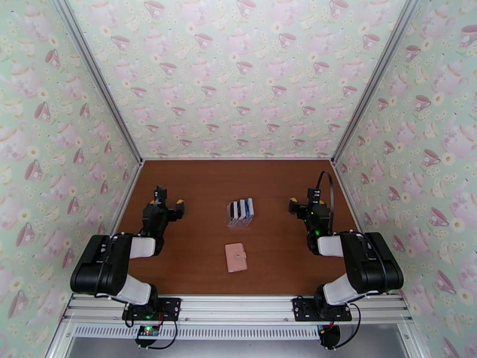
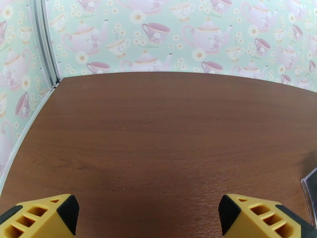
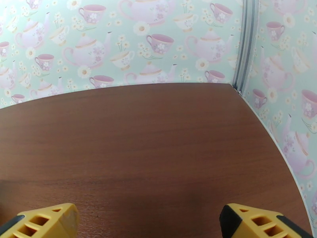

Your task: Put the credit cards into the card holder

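– Two grippers, then. How does each stand?

– Both are spread wide with nothing between the jaws. In its own wrist view the left gripper (image 2: 146, 215) shows yellow fingertips (image 2: 39, 219) at the bottom corners, far apart, with bare brown table (image 2: 158, 127) between them. The right gripper (image 3: 148, 217) looks the same in its wrist view: two yellow tips at the lower edge and wood grain between.

– And from above?

– The left gripper (image 1: 168, 201) hangs over the left part of the table, the right gripper (image 1: 305, 201) over the right part, about level with each other. Neither touches anything.

– What lies between them?

– A clear rack (image 1: 240, 221) near the middle of the table, well apart from either gripper. The credit cards (image 1: 241, 209) stand upright in it side by side: black, white and blue. One corner of the clear rack (image 2: 311, 187) shows at the right edge of the left wrist view.

– Where is the card holder?

– The card holder (image 1: 236, 257) lies flat and closed nearer the arm bases than the rack, roughly in line with it and apart from it. It is pink, with a small snap on its right edge.

– And around all that?

– Pale green wallpaper (image 1: 238, 73) printed with pink teacups and teapots covers the back and both side walls.
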